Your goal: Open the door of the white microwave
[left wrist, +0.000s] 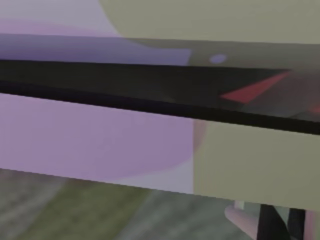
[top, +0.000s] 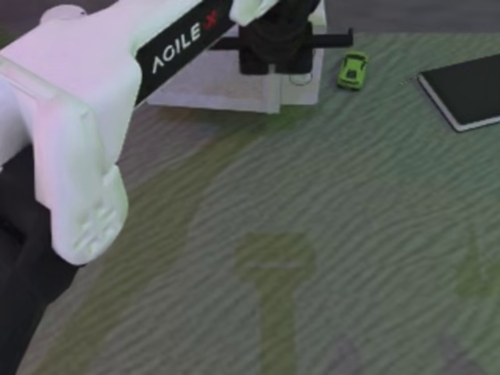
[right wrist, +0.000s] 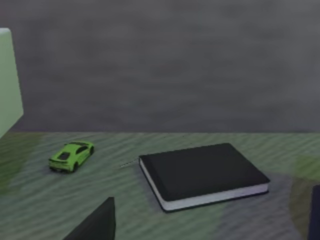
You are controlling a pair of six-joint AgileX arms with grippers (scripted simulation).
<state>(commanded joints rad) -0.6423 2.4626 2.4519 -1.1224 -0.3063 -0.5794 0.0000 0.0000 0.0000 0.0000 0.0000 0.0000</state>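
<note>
Listing, left to right across the top view:

Left arm: large white link (top: 70, 125) with a black AGILE X band, reaching from the left edge toward the far middle of the table.

Left gripper (top: 275, 43): black, at the far edge, directly over the front of the white microwave; whether its claw is spread or closed, and whether it has hold of anything, cannot be told.

White microwave (top: 226, 82): at the far edge, left of centre, mostly hidden under the arm; its long axis runs left-right and its front faces the near side.

Door (left wrist: 95, 135): pale panel filling the left wrist view at very close range, with a dark band running across it; how far it stands from the body cannot be told.

Green toy car (top: 353, 69): just right of the microwave, nose pointing away, apart from it.

Black book (top: 465, 92): lying flat at the right edge, well apart from the car.

Table (top: 312, 250): green-grey patterned surface.

Right arm: out of the top view; dark finger tip (right wrist: 95, 222) visible in its wrist view only.
</note>
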